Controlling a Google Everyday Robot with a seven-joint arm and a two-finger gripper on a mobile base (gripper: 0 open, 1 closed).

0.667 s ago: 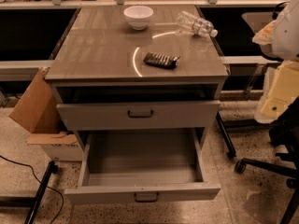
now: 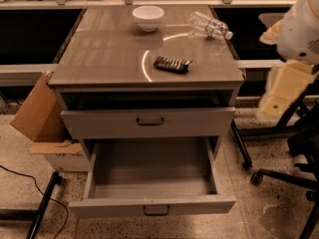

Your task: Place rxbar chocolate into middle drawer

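Camera view: rxbar chocolate (image 2: 172, 64) noted lying flat on the cabinet top (image 2: 99, 54), right of centre, apart from white bowl (image 2: 148, 18) and toppled clear bottle (image 2: 209, 26); middle drawer (image 2: 124, 206) pulled out; gripper (image 2: 285, 91) held at right edge, beside cabinet; its state cannot be told.

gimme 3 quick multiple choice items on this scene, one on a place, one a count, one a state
1. The rxbar chocolate lies: A) on the cabinet top B) in the bowl C) on the floor
2. Things on the cabinet top: A) one B) three C) six
3. The middle drawer is: A) shut B) open, empty C) open, holding the bar

1A, it lies flat near the front; 2B, bar, white bowl, plastic bottle; 3B, its bare floor shows; the hand is at the right edge.
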